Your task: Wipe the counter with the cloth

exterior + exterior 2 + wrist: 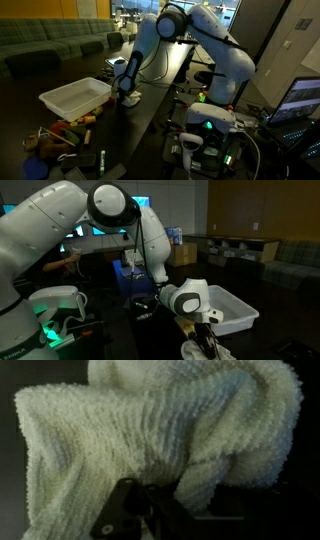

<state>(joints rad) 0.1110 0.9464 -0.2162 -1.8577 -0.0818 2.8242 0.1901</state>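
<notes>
Wrist view showed my claw [137, 500] pinched tight on the cloth [160, 430], apparently bunched against the counter [300, 510] near the white tub [75, 97], mid-wipe, so next I judged a steady pressed drag

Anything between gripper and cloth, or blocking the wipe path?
Nothing between them: the gripper is shut on the cloth. On the counter, the white tub close beside it may limit strokes that way.
</notes>
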